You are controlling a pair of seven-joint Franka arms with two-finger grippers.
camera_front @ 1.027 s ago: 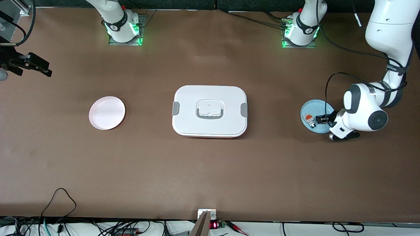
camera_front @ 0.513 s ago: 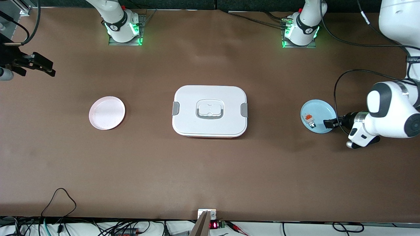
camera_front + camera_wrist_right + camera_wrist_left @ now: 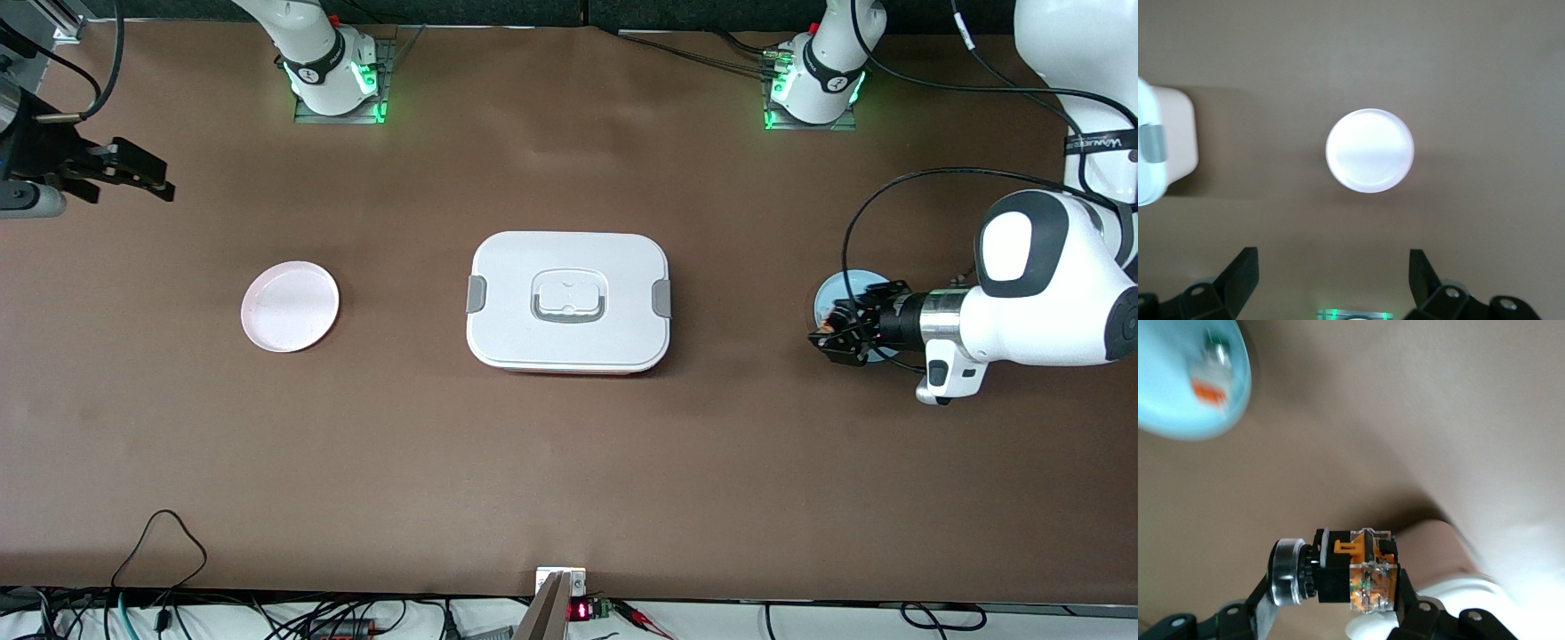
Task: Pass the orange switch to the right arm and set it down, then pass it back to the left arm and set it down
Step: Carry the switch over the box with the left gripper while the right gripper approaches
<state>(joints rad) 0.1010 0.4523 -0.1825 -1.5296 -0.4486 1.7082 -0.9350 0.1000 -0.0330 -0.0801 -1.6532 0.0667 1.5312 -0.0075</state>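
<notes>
The orange switch [image 3: 833, 325], a tiny black block with an orange, partly clear middle, sits between the fingers of my left gripper [image 3: 837, 334]. In the left wrist view the left gripper [image 3: 1338, 580] is shut on the orange switch [image 3: 1355, 570], which hangs in the air over the edge of the blue plate [image 3: 845, 286]. The white box [image 3: 569, 302] stands in the middle of the table. My right gripper [image 3: 133, 173] is up at the right arm's end of the table. It is open and empty, as the right gripper [image 3: 1333, 270] shows in its wrist view.
A small white-and-grey piece with an orange top [image 3: 1210, 370] lies on the blue plate [image 3: 1185, 407]. A pink plate [image 3: 290, 306] sits between the box and the right arm's end, also seen as the pink plate [image 3: 1369, 151] beside the box [image 3: 1158, 153].
The left gripper has come up off the blue plate with the switch and turned to point toward the box. The right gripper has drifted slightly toward the table's middle.
</notes>
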